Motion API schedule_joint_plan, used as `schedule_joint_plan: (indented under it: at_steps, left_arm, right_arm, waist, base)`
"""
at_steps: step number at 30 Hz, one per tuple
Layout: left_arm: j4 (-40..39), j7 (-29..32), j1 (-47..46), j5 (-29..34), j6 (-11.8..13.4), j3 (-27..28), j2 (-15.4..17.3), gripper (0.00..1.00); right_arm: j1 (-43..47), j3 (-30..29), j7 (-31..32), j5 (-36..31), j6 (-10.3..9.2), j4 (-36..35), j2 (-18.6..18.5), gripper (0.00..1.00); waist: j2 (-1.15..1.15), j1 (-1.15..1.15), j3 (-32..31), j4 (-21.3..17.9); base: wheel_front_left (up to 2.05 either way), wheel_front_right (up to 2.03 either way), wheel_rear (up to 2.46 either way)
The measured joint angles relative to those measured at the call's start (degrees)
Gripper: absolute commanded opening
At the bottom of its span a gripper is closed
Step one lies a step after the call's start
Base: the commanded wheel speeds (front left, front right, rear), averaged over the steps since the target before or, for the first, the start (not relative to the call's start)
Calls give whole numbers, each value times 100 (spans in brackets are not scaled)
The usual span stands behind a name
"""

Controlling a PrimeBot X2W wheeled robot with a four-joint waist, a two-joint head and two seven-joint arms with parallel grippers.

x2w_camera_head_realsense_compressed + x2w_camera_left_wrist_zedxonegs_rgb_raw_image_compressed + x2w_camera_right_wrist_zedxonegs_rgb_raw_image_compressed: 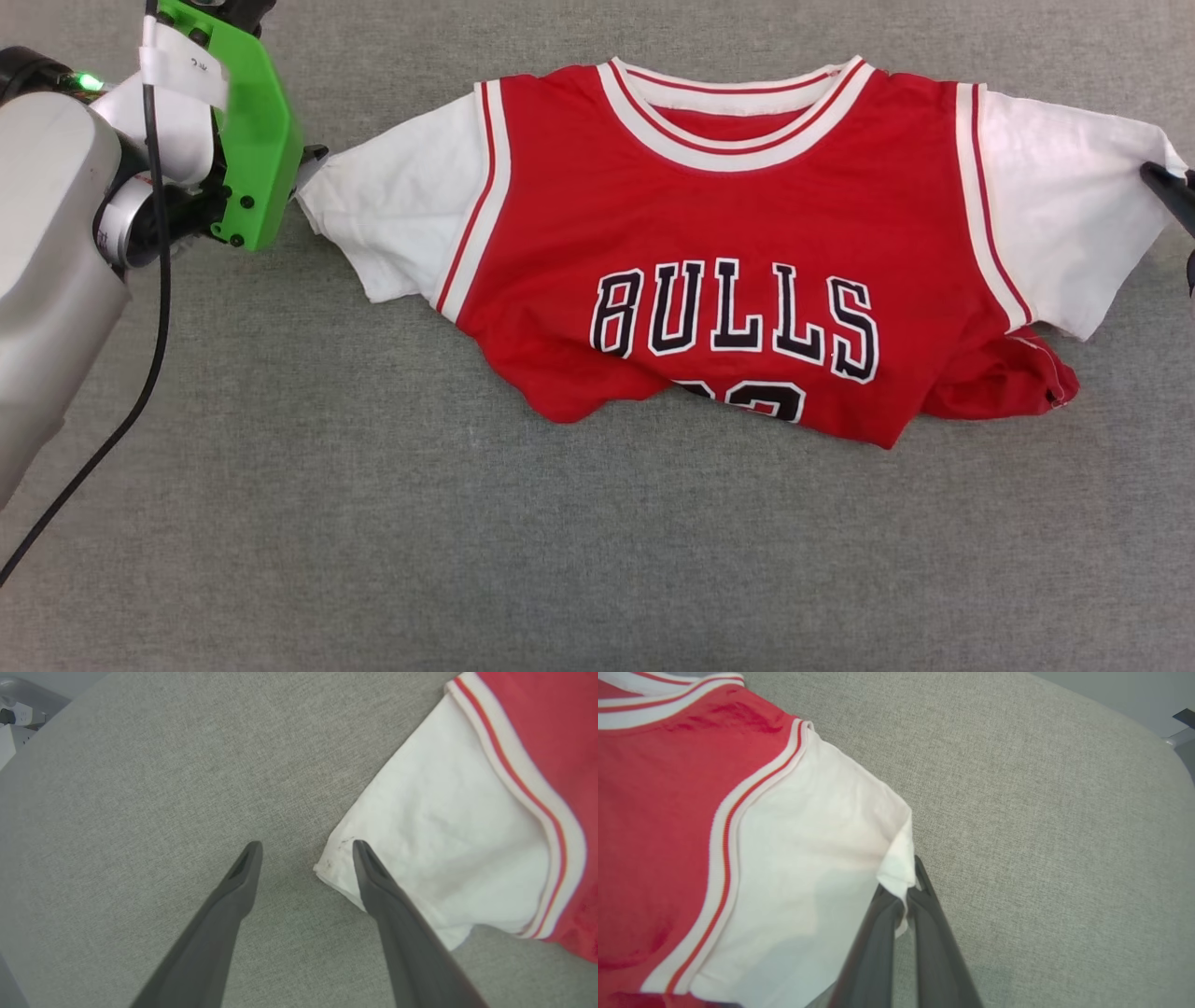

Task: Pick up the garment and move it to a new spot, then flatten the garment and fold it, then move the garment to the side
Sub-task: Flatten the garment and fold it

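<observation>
The garment (728, 233), a red jersey T-shirt with white sleeves and a black "BULLS" print, lies front up on the grey cloth surface. Its lower hem is bunched and folded under. My left gripper (306, 847) is open at the tip of one white sleeve (439, 849); one finger lies over the sleeve corner, the other over bare cloth. In the head view only a small part of it shows past the green wrist mount (252, 140). My right gripper (908, 884) is shut on the edge of the other white sleeve (808, 868), at the far right (1172, 191) of the head view.
The grey cloth surface (373, 523) stretches wide in front of the garment. A black cable (149, 308) hangs from my left arm. The surface's rounded edge (1157, 728) shows at the upper right of the right wrist view.
</observation>
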Motion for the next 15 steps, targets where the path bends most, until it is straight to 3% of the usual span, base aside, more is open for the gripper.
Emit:
schedule_joint_plan:
  at_steps: [13, 15]
  left_arm:
    - [294, 250, -320, -658, 2, -1024, 102, 100]
    - [293, 250, -374, -708, 3, -1149, 112, 0]
  right_arm:
    - [-226, 250, -29, -7, 0, 75, 92, 0]
    - [-264, 286, -47, -4, 0, 105, 96, 0]
  waist:
    - [0, 0, 306, -146]
    - [0, 0, 309, -146]
  base:
    - [0, 0, 0]
    - [0, 0, 0]
